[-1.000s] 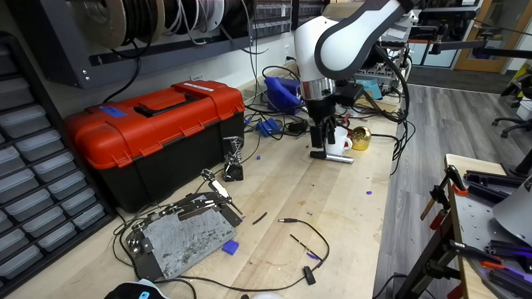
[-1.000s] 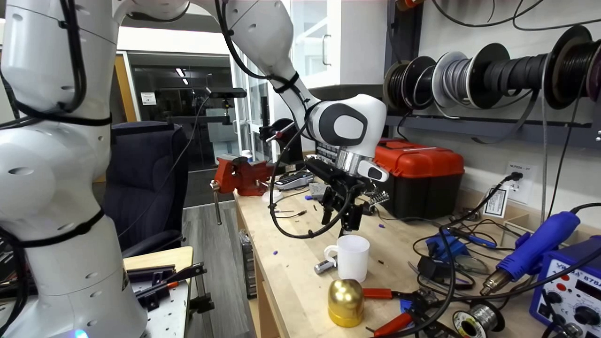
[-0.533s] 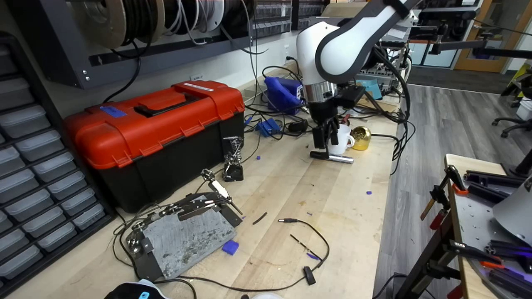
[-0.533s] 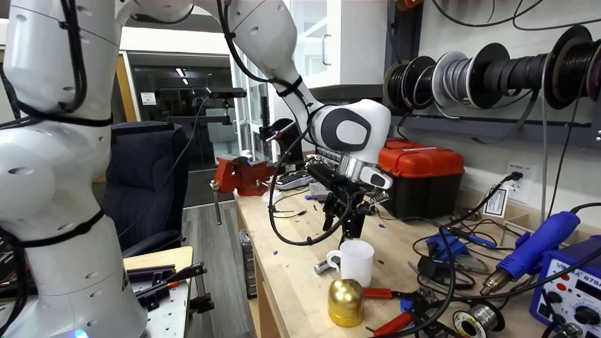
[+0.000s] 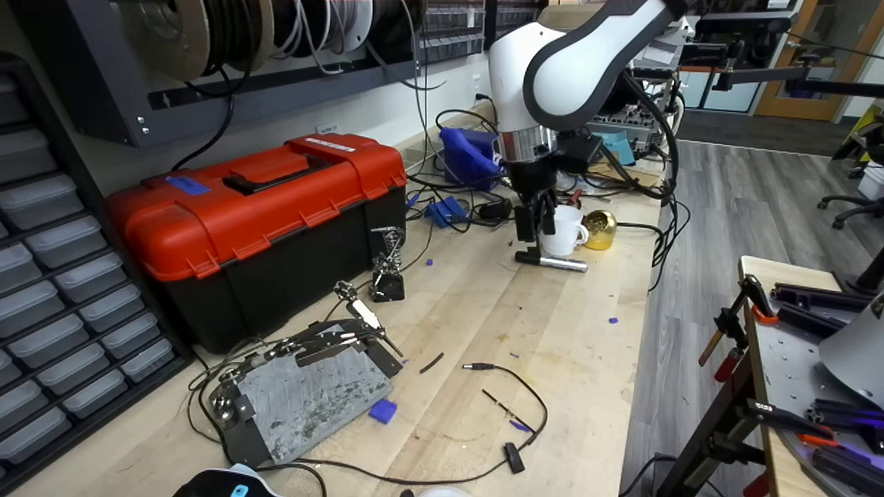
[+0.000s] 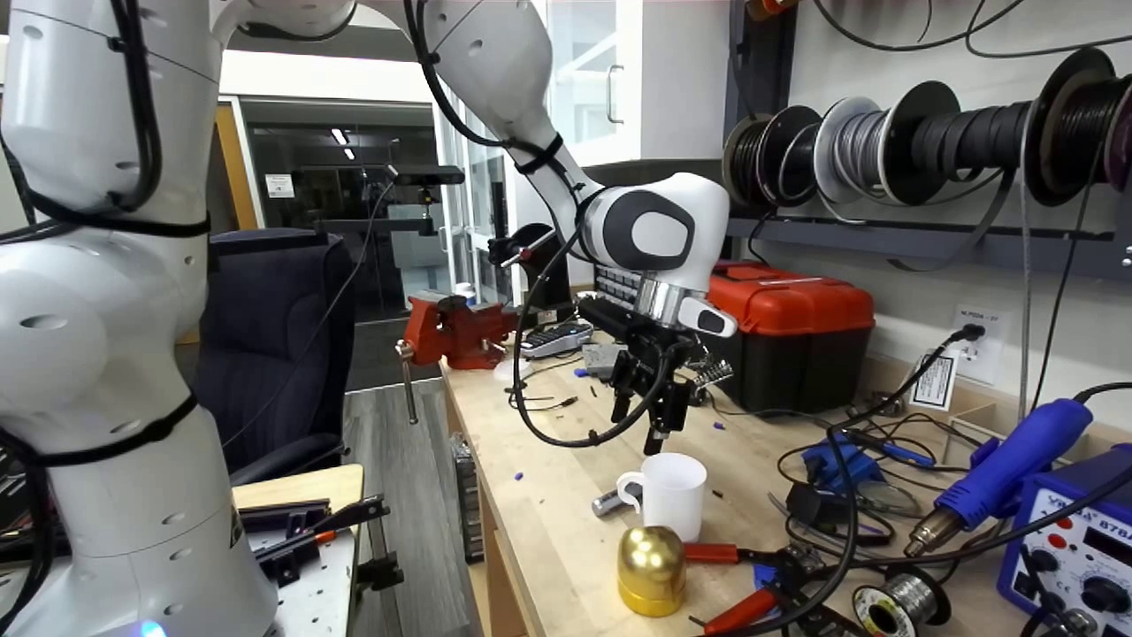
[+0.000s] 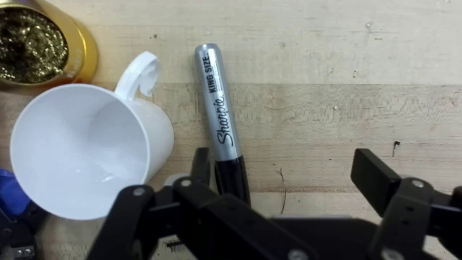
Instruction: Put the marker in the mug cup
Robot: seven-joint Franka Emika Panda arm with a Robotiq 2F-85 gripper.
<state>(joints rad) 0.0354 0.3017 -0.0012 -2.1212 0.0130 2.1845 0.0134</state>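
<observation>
End effector (image 7: 283,171), black and two-fingered, at the bottom of the wrist view: fingers spread wide, nothing gripped between them. The silver-barrelled, black-capped cylindrical marker (image 7: 221,113) lies flat on the pale wooden surface (image 5: 573,386), slanting from the upper centre of that frame to the lower centre, where the end effector's links hide the end of its cap. The white, one-handled mug (image 7: 90,148) stands upright at the left of the frame, just beside the marker but apart from it; a gold-coloured tin of metallic wool (image 7: 81,54) occupies the upper left corner.

Judged to precede grasping, the arrangement suggests several possible failures. Off-centre closing: the marker sits near the finger at left and well apart from its counterpart, so one-sided contact could roll the barrel towards the right. Crowding: that same finger has little room beside the mug, and slight leftward drift could push the mug against the tin. End grip: pinching near the cap would leave the barrel overhanging, liable to swing or part from its cap. Level insertion: unless turned upright, the marker would probably strike the rim and might topple the mug. Fingertip height cannot be told with certainty from the exterior views, so closing above the barrel, catching nothing, is also possible.
</observation>
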